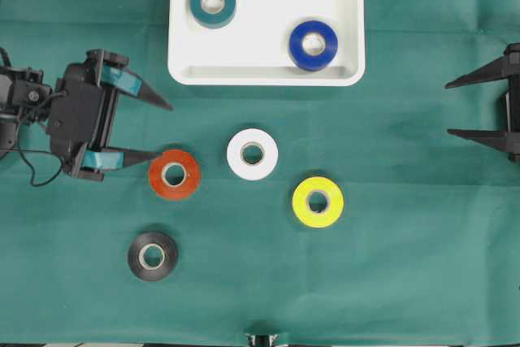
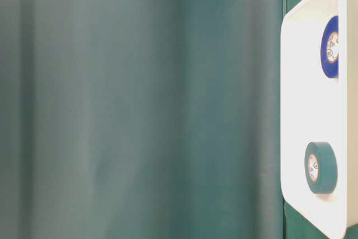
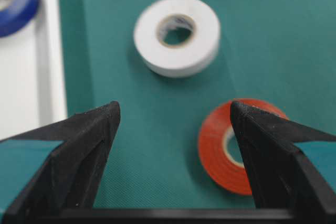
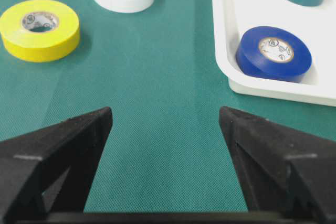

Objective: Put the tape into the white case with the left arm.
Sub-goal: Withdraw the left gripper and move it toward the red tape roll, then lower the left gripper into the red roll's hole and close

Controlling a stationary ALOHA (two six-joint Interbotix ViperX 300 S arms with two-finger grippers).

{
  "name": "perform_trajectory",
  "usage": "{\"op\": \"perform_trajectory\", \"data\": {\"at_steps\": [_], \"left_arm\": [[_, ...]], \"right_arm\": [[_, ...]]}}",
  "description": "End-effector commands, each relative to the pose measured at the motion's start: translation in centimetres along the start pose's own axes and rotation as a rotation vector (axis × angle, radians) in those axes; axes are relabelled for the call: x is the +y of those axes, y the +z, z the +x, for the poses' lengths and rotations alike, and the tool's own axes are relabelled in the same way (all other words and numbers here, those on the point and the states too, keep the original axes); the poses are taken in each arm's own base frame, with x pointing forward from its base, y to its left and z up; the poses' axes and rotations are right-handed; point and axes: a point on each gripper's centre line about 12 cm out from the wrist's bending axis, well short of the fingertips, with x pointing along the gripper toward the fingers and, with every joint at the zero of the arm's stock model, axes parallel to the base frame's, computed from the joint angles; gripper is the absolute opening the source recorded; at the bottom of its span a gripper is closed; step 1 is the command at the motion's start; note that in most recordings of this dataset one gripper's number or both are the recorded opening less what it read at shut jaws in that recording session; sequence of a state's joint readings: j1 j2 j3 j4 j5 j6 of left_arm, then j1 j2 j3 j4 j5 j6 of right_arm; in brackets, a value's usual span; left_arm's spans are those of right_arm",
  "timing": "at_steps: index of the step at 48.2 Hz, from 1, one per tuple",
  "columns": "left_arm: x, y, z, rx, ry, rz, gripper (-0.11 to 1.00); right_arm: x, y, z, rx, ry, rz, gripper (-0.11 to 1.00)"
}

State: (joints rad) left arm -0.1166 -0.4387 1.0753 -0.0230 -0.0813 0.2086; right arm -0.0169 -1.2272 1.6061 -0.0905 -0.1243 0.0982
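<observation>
The white case (image 1: 260,42) lies at the top centre with a teal tape roll (image 1: 213,4) and a blue roll (image 1: 314,45) inside it. On the green cloth lie an orange-red roll (image 1: 174,174), a white roll (image 1: 253,154), a yellow roll (image 1: 318,201) and a black roll (image 1: 153,255). My left gripper (image 1: 164,131) stands open at the left with nothing between its fingers. Its lower fingertip reaches the orange-red roll's left edge. In the left wrist view that roll (image 3: 215,150) sits partly behind the right finger of the left gripper (image 3: 174,108), with the white roll (image 3: 177,35) beyond.
My right gripper (image 1: 448,108) hovers open and empty at the right edge, pointing left. Its wrist view shows the right gripper (image 4: 165,113), the case rim (image 4: 231,72), the blue roll (image 4: 273,53) and the yellow roll (image 4: 39,30). The table-level view shows the case (image 2: 302,110) side-on.
</observation>
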Motion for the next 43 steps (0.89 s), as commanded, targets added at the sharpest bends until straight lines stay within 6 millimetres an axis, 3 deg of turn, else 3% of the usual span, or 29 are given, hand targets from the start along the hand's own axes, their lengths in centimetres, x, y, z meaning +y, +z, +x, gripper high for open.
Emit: {"op": "perform_trajectory", "data": {"at_steps": [1,14,43], "left_arm": [[-0.4,0.4,-0.1,0.002,-0.015,0.001,0.85],[-0.4,0.3,0.4,0.017,-0.018,0.001,0.85],[-1.1,-2.4,6.4,0.216,-0.056,0.004,0.85]], "right_arm": [[0.0,0.5,0.1,-0.012,0.001,0.001,0.86],[0.0,0.5,0.1,-0.012,0.001,0.001,0.86],[0.0,0.5,0.1,-0.014,-0.001,0.002,0.86]]}}
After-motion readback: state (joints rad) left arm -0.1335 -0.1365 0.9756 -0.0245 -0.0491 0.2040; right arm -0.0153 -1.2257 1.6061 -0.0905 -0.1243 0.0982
